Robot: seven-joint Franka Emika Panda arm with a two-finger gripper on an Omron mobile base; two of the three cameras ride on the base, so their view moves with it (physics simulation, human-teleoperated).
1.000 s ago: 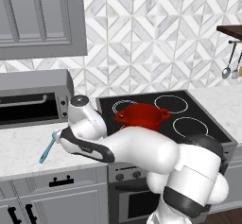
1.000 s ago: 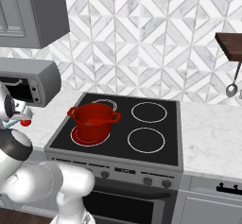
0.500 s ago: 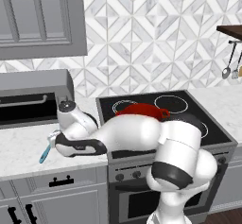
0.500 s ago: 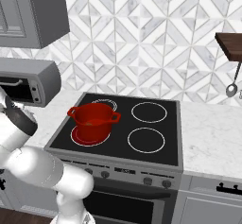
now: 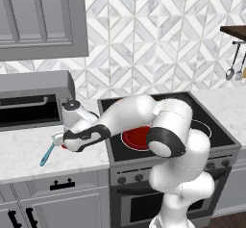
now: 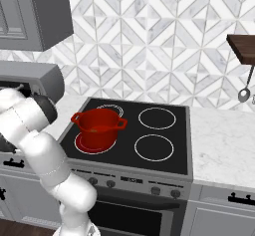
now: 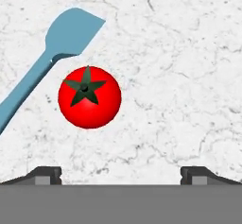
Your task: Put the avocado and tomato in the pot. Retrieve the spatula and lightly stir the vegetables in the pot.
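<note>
The tomato (image 7: 90, 97) is a glossy red ball with a dark star stem, resting on the white marble counter (image 7: 179, 76). It lies left of centre, ahead of my open gripper (image 7: 121, 176), and nothing sits between the wide-apart fingertips (image 7: 47, 175). The light-blue spatula (image 7: 71, 29) lies just beside the tomato, handle running to the lower left. In the left base view my gripper (image 5: 59, 140) hangs low over the counter by the spatula (image 5: 46, 155). The red pot (image 6: 98, 128) stands on the front left burner. The avocado is out of view.
A grey toaster oven (image 5: 33, 99) stands at the back of the left counter, close behind my hand. The black stove top (image 6: 159, 130) has bare burners right of the pot. Metal utensils (image 5: 231, 73) hang at the far right wall.
My elbow has risen, with the hand still over the counter near the spatula and tomato. The pot has stayed put.
</note>
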